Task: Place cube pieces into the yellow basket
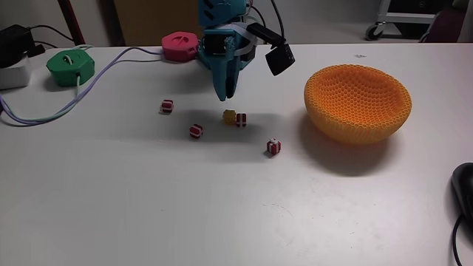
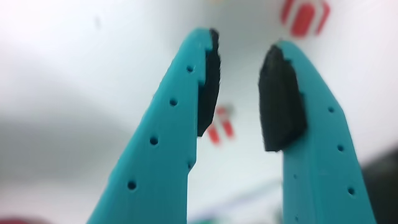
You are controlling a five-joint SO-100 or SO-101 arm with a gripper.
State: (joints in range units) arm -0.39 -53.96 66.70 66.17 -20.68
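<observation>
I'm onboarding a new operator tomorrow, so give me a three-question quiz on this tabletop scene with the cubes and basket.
1. True or false: the yellow basket already holds a cube.
2. How many small cubes lie on the table in the fixed view?
3. Multiple choice: the gripper is A) shut on a red cube, B) open and holding nothing, C) inside the basket.

Key:
1. False; its visible inside holds no cube.
2. Five: four red-and-white cubes and one yellow-orange cube.
3. B; the wrist view shows the fingers apart with nothing between them.
</observation>
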